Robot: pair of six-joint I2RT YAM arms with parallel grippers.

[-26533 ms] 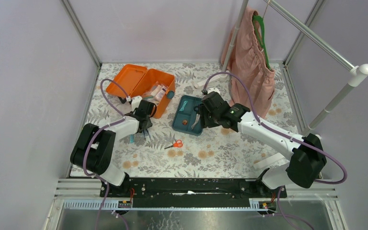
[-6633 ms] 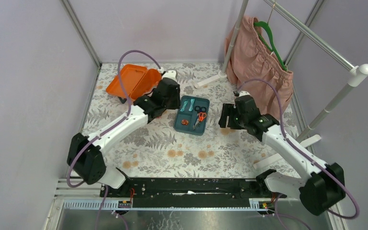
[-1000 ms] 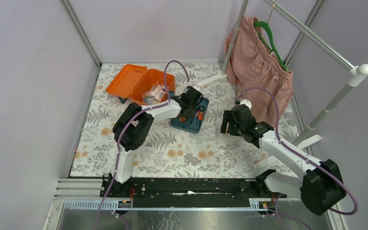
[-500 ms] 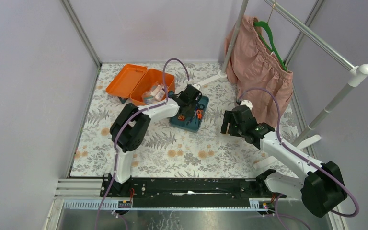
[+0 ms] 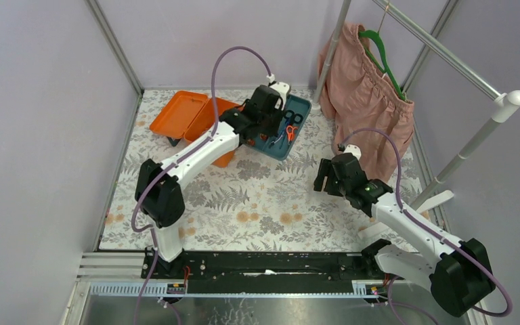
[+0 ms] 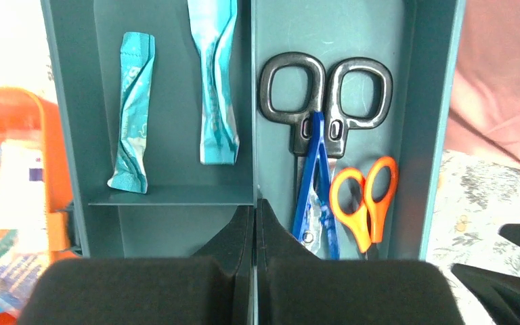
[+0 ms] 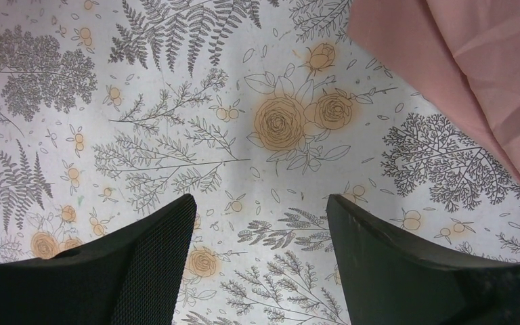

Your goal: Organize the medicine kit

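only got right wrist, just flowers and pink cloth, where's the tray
Observer: In the top view the tray is at the far side of the table, just right of the orange box.
Operator: anything holding it
Observer: Yes, the left gripper is shut on the tray's centre divider.
Operator: what's in it
Observer: Two teal sachets share one compartment. Black scissors, blue tweezers and orange scissors lie in the next one.
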